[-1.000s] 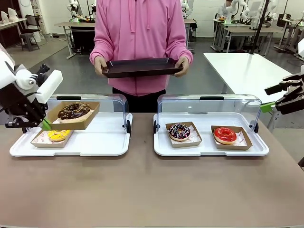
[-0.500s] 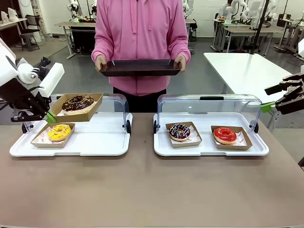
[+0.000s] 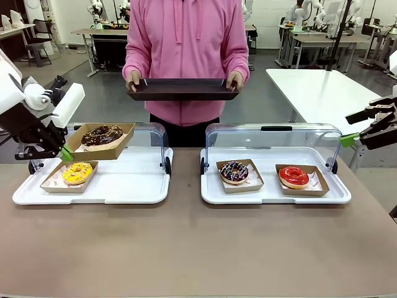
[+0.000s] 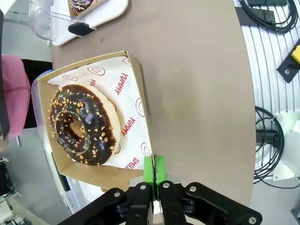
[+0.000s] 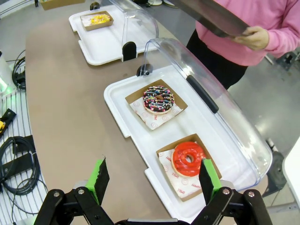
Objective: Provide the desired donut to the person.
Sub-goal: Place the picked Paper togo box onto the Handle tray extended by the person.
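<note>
Brown tabletop (image 3: 186, 248) stretches out before me, and on it sits the left white tray (image 3: 124, 186), my landmark. On that tray's left end a yellow donut (image 3: 77, 172) rests in its cardboard boat. Just above that end, lifted clear of the tray, my left gripper (image 3: 62, 153) is clamped narrow on the near edge of a cardboard box (image 3: 121, 144). Inside the box a chocolate donut (image 3: 102, 135) with nut crumbs lies on printed paper, roughly level. Right of the left white tray, just beside it, is a second white tray (image 3: 273, 195) holding a sprinkled donut (image 3: 234, 171) and a red-glazed donut (image 3: 293, 176). Farther right of the left white tray, past the second one and raised off the table, my right gripper (image 3: 348, 128) hangs with its fingers spread wide and nothing between them. Behind the left white tray its clear lid (image 3: 152, 133) stands open. Beyond that, across the table, the person (image 3: 183, 37) in pink holds a dark serving tray (image 3: 183, 89) in both hands, well above the left white tray.
</note>
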### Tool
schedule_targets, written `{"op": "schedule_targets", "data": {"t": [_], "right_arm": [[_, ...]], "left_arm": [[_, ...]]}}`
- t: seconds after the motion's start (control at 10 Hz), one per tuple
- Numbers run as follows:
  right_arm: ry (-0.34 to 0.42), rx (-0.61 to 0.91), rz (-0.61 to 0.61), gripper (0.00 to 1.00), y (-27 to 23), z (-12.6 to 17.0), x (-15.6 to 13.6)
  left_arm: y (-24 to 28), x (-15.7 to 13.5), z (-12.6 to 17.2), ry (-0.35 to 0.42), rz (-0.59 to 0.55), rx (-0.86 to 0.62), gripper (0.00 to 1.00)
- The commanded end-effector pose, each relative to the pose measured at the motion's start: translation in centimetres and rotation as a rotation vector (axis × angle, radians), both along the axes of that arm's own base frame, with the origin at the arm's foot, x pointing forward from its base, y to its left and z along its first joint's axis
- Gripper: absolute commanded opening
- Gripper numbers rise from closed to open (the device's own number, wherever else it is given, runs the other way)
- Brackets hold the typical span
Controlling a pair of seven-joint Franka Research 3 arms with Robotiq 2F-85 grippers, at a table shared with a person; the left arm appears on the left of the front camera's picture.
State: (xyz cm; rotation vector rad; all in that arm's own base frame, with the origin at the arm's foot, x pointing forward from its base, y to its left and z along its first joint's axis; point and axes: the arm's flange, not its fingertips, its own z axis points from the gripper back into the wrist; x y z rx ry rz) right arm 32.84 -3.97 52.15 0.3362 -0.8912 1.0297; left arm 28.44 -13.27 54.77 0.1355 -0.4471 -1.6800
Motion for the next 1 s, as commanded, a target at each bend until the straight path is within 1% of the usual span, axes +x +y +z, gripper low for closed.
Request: {"op": "schedule_targets", "data": {"t": [0.0,0.9], "right_arm": [[0.000,0.025,-0.002,1.00,0.24,-0.04,0.32],[0.000,0.025,-0.002,1.00,0.24,-0.04,0.32]], "left_arm": [[-0.19,0.19,-0.02,-0.018,0.009,0.008,0.00],[-0.19,0.19,-0.02,-0.018,0.009,0.008,0.00]]}}
